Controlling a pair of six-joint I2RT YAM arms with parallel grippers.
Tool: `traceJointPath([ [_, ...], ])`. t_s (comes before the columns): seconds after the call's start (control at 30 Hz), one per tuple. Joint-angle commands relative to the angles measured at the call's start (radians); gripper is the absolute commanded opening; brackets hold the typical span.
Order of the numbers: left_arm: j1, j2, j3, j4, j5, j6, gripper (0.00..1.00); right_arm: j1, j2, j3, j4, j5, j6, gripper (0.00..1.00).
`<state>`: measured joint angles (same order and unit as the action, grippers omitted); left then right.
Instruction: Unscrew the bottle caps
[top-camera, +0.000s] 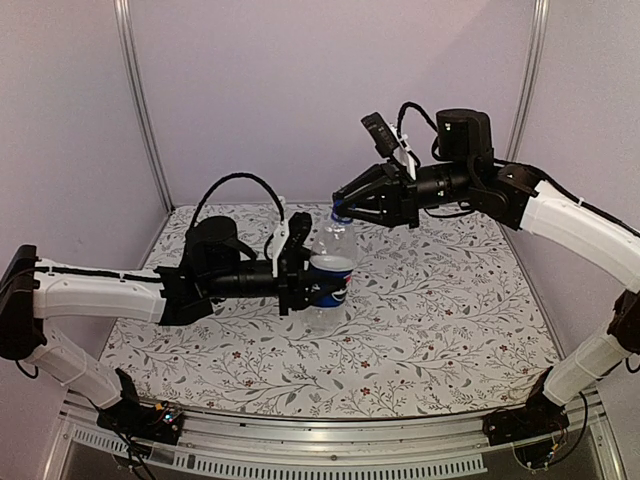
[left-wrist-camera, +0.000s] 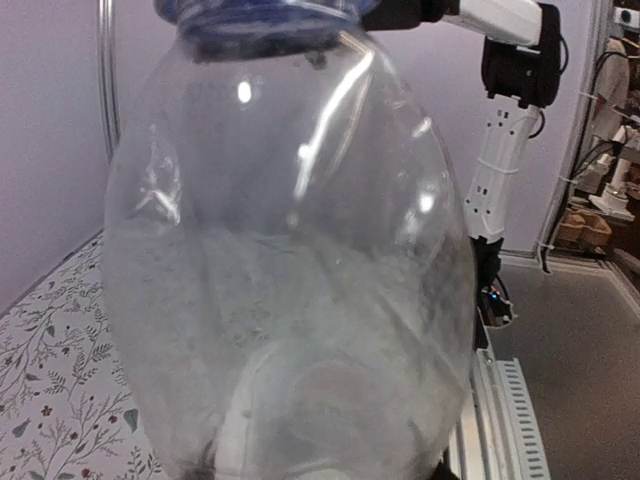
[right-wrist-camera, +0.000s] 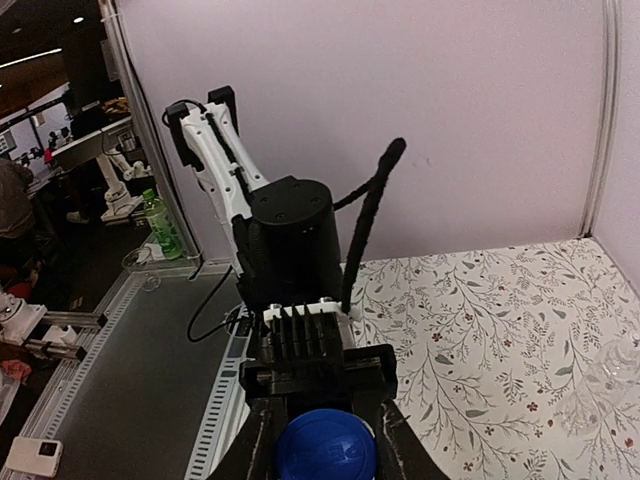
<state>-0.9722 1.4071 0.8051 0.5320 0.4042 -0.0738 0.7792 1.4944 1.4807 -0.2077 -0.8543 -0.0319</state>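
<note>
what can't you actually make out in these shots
- left wrist: the Pepsi bottle fills the frame, hiding the fingers of the left gripper; the top edge cuts off the blue cap
- right wrist: the bottom edge cuts the cap, so whether the right gripper pinches it is unclear
- top external: cap too small, half hidden by that gripper

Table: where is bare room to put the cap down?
Bare cloth lies right of the bottle, out to its right edge, and in the near strip between the left arm and the front rail. The middle is crowded: the left jaws grip the bottle, the right jaws hold the blue cap.
</note>
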Motion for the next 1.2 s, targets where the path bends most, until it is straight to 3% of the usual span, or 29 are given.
traceJointPath([
  [0.0,-0.004,0.001,-0.015,0.137,0.301,-0.017,0.35,-0.023,0.0,0.022,-0.043,-0.3,-0.128,0.2],
  [0.37,-0.001,0.044,0.009,0.171,0.482,-0.074,0.35,-0.032,0.061,0.091,-0.079,-0.457,-0.15,0.19],
  [0.53,0.0,0.044,0.013,0.158,0.462,-0.069,0.34,-0.032,0.074,0.092,-0.081,-0.441,-0.139,0.21],
  [0.73,0.009,0.038,0.023,0.117,0.381,-0.064,0.33,-0.032,0.062,0.08,-0.094,-0.346,-0.122,0.31],
  [0.9,0.019,0.035,0.018,0.125,0.354,-0.076,0.32,-0.032,0.045,0.064,-0.095,-0.327,-0.119,0.3],
  [1.17,0.02,0.063,0.022,0.156,0.452,-0.096,0.32,-0.034,0.027,0.061,-0.091,-0.405,-0.155,0.29],
])
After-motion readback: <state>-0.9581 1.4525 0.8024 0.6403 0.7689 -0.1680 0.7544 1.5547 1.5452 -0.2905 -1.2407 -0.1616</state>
